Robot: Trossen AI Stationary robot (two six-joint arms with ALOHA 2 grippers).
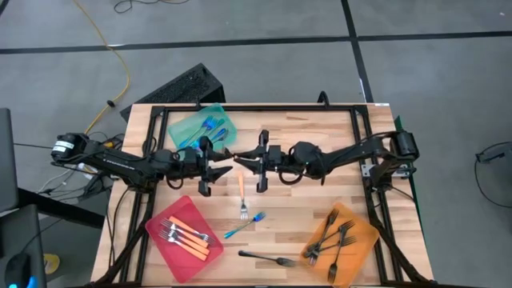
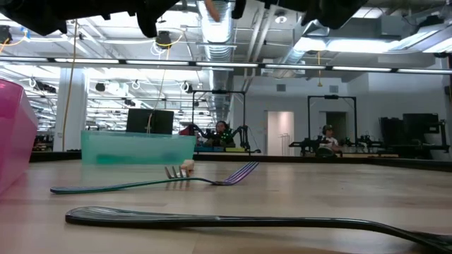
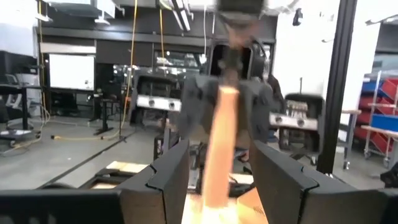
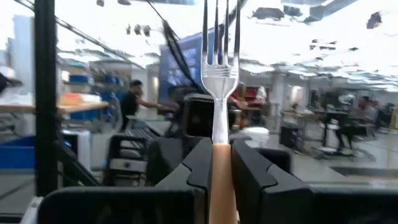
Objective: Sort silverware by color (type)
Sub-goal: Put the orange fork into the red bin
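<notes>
My right gripper (image 4: pixel 219 163) was clamped on the orange-handled fork (image 4: pixel 219 93), held mid-table between both arms. My left gripper (image 3: pixel 219 177) stood open around its handle. Judged best: close left firmly before right releases.

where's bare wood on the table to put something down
Free: the back right stretch, right of the teal tray and behind the orange tray, and a strip between the red tray and the black fork. Crowded: the middle, where both arms meet over the orange-handled fork and the blue fork.
</notes>
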